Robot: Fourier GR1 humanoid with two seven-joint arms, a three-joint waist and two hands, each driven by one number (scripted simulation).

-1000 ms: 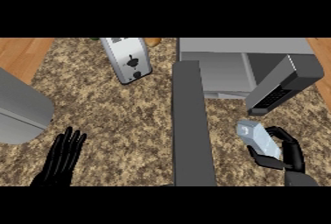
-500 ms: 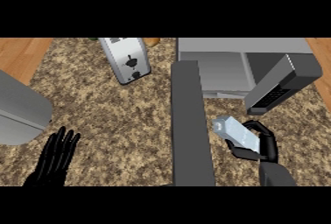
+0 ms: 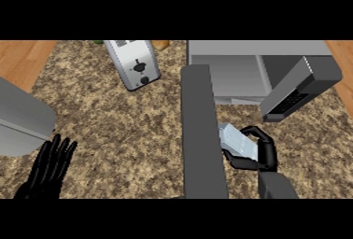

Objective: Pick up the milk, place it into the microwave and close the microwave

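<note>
Black right hand (image 3: 258,156) curled round the pale blue-grey milk carton (image 3: 236,139), now shifted left from its earlier spot, just beside the long grey open microwave door (image 3: 201,135). Carton held above the speckled granite counter (image 3: 131,126), short of the grey microwave's cavity (image 3: 238,79). Black left hand (image 3: 50,169) resting low at left as before, fingers straight.

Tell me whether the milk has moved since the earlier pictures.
Yes. The milk, held in the right hand, has shifted left, toward the open microwave door, now beside its edge.
</note>
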